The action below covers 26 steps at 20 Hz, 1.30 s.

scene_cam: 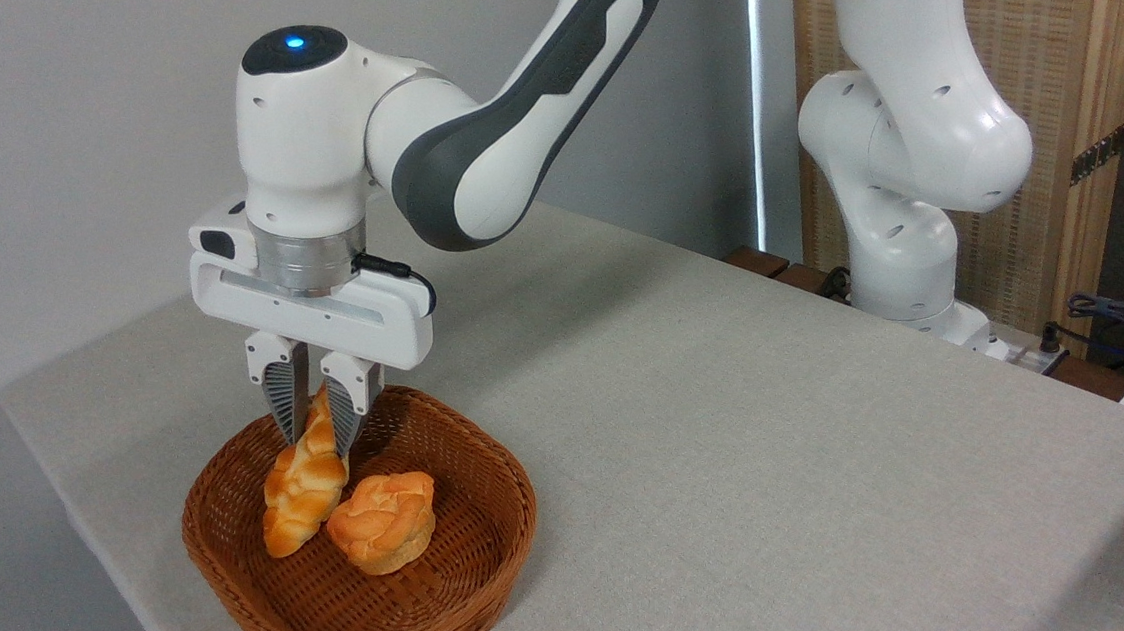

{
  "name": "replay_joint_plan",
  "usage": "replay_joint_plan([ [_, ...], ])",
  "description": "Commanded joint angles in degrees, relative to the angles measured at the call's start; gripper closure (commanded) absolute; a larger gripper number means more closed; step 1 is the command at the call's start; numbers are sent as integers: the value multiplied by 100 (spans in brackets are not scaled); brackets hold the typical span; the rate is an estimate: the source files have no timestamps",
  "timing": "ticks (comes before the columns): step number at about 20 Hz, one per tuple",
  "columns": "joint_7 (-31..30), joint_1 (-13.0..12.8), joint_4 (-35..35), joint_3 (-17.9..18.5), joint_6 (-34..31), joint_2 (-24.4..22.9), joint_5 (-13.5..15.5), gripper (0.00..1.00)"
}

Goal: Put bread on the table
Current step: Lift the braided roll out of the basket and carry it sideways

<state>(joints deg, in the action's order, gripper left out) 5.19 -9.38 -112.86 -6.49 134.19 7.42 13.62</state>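
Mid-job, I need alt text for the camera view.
The tool is shut on the upper end of the bread, which lies in the wicker basket beside a round bun in it.

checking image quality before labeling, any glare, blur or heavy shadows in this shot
Camera view: sharp and evenly lit, no motion blur on the gripper or bread; soft shadow inside the basket and along the table near the right edge; bright strip of window light behind the arm.
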Motion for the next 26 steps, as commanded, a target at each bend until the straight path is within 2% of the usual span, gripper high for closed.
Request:
replay_joint_plan([
  [1,175,32,1,-2,-6,-118,27,68],
  [4,542,102,115,68,-629,-398,45,68],
  [6,876,243,186,69,-1095,-566,62,67],
  [10,1544,261,186,253,-1649,-926,36,66],
  [16,2993,261,89,561,-2615,-1410,1,63],
  [18,3565,261,-129,569,-2766,-1655,-165,63],
  [22,4190,235,-1034,569,-2784,-2428,-553,63],
  [25,4288,69,-1509,578,-2767,-2728,-597,62],
  [26,4297,-20,-1676,578,-2767,-2842,-719,61],
])
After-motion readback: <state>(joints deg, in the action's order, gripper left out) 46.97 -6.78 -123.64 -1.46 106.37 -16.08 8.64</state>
